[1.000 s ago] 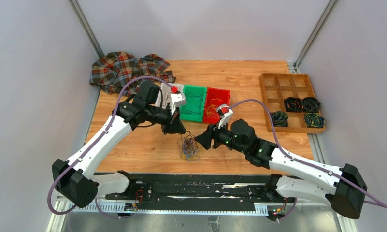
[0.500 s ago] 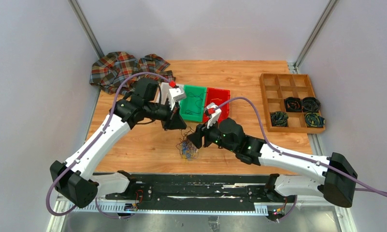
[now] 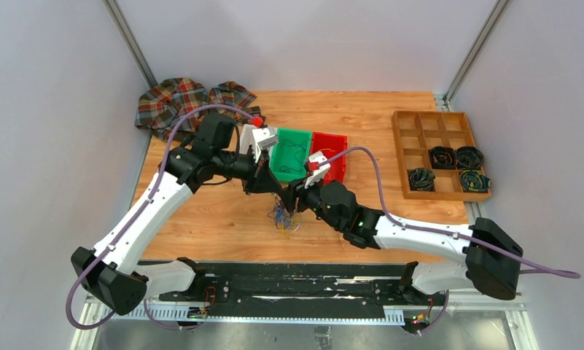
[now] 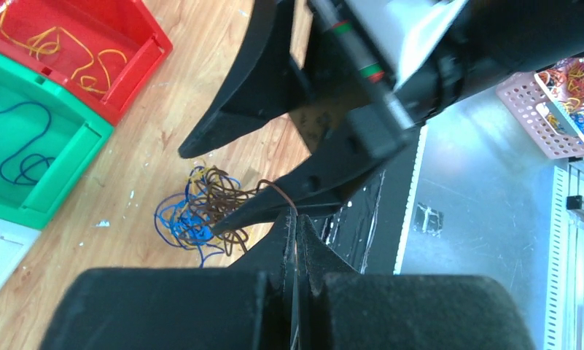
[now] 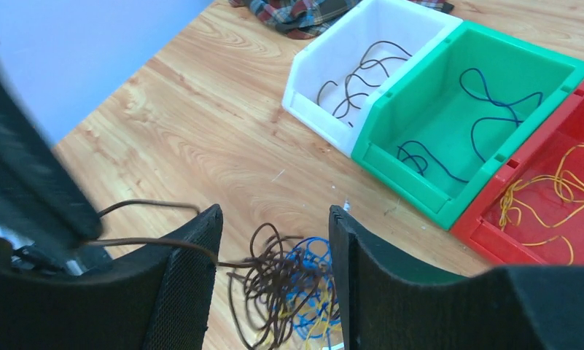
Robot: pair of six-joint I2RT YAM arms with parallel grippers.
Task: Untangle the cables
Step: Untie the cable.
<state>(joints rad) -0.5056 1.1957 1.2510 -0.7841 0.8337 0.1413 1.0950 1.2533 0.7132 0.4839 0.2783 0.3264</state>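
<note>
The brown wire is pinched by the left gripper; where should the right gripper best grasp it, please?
Probably the brown wire where it rises beside the clump, from above, right gripper astride: there it arches alone, clear of tangled loops.

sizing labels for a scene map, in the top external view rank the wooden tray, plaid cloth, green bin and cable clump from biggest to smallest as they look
1. wooden tray and plaid cloth: about alike, too close to rank
2. green bin
3. cable clump
</note>
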